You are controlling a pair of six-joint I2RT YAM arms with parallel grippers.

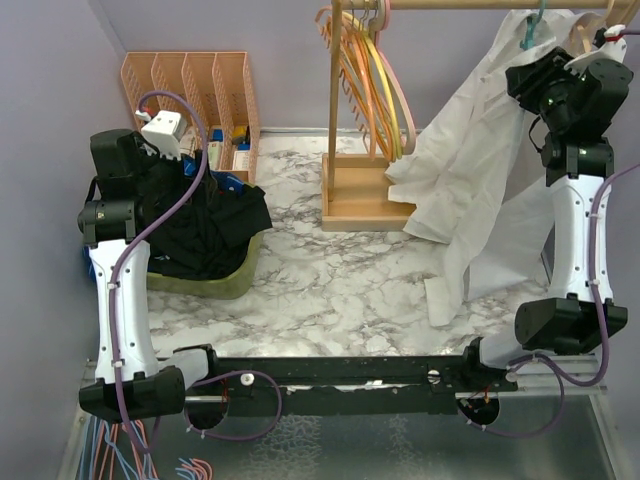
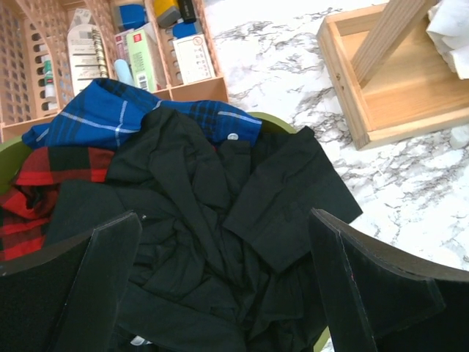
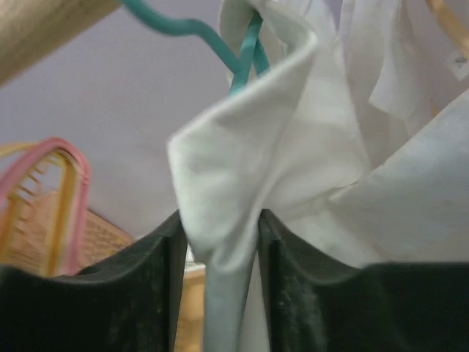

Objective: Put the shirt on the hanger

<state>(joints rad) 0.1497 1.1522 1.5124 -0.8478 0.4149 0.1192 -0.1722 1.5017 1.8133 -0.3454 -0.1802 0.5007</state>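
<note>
Top external: shirt hangs lengthwise down from hanger.

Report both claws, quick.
Left claw: open, empty, over the black garment.
Right claw: partly open around the white shirt, by the teal hanger.

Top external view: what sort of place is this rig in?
Probably a lab bench dressed as a laundry corner: marble-pattern tabletop, wooden garment rack with coloured hangers and a white shirt hanging, and a green basket of dark clothes.
</note>
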